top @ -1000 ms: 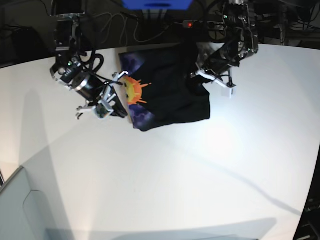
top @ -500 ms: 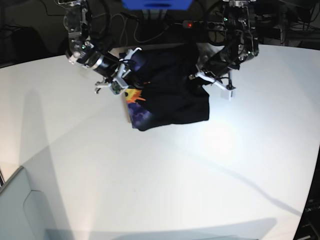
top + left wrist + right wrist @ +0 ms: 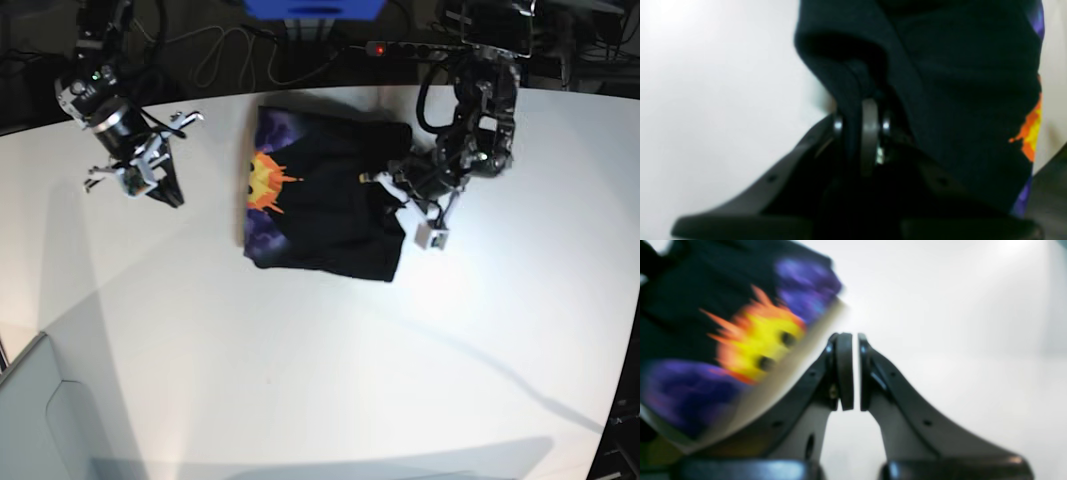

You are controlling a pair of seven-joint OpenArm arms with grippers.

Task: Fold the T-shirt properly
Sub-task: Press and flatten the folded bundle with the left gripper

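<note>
Black T-shirt lies bunched, sun print showing.

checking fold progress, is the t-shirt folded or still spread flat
Partly folded: the T-shirt lies as a compact layered block on the table, sun print on its edge, with the left gripper shut on a fold.

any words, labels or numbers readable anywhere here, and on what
None can be read.
T-shirt: its print is a picture only, an orange-yellow sun on purple, no lettering.
Left gripper and right gripper: no markings visible.
Blue object at the table's far edge: no lettering visible.
</note>
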